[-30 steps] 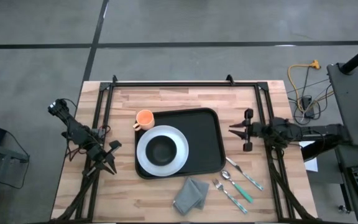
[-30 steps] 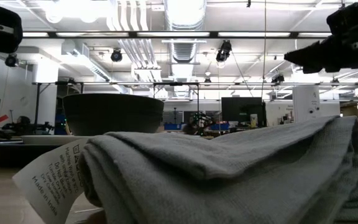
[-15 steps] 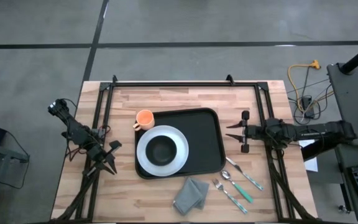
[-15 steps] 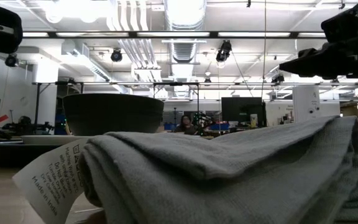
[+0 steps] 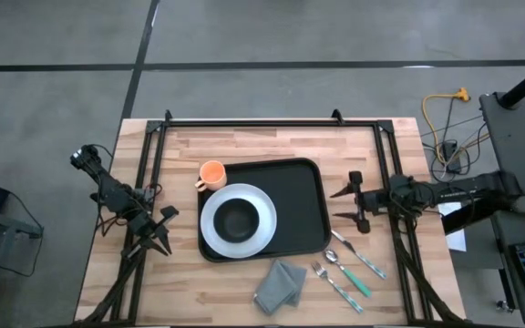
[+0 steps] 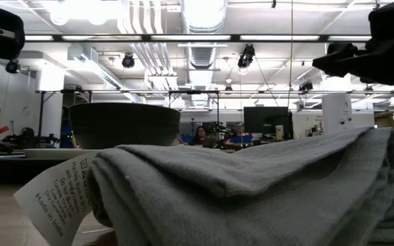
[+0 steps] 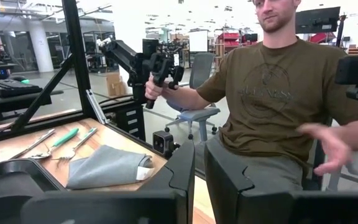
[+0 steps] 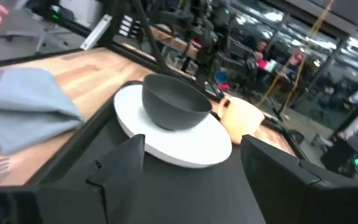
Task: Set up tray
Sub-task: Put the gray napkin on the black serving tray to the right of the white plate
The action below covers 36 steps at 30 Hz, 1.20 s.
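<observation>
The wooden worktop (image 5: 244,146) carries the black tray (image 5: 303,196) at its middle. A white plate (image 5: 261,228) with a dark bowl (image 5: 237,219) sits on the tray's left part. The right pincer (image 5: 344,205) hovers just beside the tray's right rim, jaws wide apart, holding nothing. The left pincer (image 5: 158,239) waits at the left edge, fingers nearly together, empty

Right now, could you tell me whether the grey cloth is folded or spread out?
Folded. The grey cloth lies as a compact bundle on the table below the tray; the low view shows stacked layers.
</observation>
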Each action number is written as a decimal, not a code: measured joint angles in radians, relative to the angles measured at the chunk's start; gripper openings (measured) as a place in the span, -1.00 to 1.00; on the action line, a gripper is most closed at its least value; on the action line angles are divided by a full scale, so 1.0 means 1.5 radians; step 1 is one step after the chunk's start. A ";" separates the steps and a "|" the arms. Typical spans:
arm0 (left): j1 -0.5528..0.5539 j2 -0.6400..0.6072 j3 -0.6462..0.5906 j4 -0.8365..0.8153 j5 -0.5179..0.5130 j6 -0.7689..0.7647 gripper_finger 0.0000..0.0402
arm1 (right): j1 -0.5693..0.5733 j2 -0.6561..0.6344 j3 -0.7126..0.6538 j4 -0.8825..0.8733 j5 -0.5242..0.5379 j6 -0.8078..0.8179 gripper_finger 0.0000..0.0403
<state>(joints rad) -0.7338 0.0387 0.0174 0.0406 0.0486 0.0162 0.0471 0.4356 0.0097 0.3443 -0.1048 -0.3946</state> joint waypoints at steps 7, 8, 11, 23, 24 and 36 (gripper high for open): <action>0.000 0.000 0.000 0.000 0.000 0.000 -0.91 | 0.045 0.036 0.003 0.088 0.000 0.002 0.32; 0.000 0.000 0.000 0.000 0.000 0.000 -0.91 | 0.051 0.043 0.007 0.091 -0.001 0.002 0.32; 0.000 0.000 0.000 0.000 0.000 0.000 -0.91 | 0.067 0.069 0.020 0.091 -0.001 -0.002 0.31; 0.000 0.000 0.000 0.000 0.000 0.000 -0.91 | 0.137 0.273 0.145 0.088 0.000 -0.027 0.26; 0.000 0.000 0.000 0.000 0.000 0.000 -0.91 | 0.146 0.296 0.161 0.089 0.000 -0.036 0.26; 0.000 0.000 0.000 0.000 0.000 0.000 -0.91 | 0.278 0.592 0.308 0.088 0.101 -0.061 0.24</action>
<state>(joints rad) -0.7334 0.0387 0.0170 0.0400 0.0485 0.0160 0.4647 1.3234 0.4721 0.4761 0.0460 -0.4865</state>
